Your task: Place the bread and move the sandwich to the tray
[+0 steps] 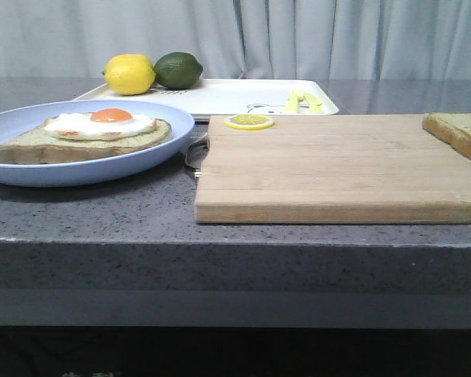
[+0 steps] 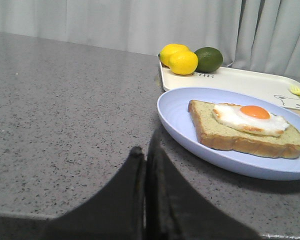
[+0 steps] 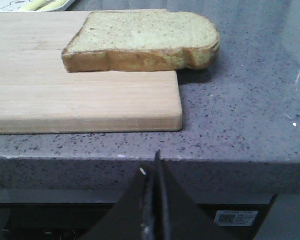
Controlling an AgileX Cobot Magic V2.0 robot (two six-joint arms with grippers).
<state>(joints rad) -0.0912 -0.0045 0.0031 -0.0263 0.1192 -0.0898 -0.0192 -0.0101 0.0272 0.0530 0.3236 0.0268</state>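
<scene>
Bread [image 3: 145, 37] thick, brown-crusted, overhanging bamboo board [image 3: 80, 95] edge.

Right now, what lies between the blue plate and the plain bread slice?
In the front view, the bamboo cutting board fills the stretch between the blue plate and the bread; a lemon slice sits at its far left corner.

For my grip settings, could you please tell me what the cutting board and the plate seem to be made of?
The cutting board looks like bamboo or light wood with a matte finish: pale glued strips with visible grain. The plate looks like smooth, slightly glossy plastic or glazed ceramic; its even pale blue surface leaves that open.
</scene>
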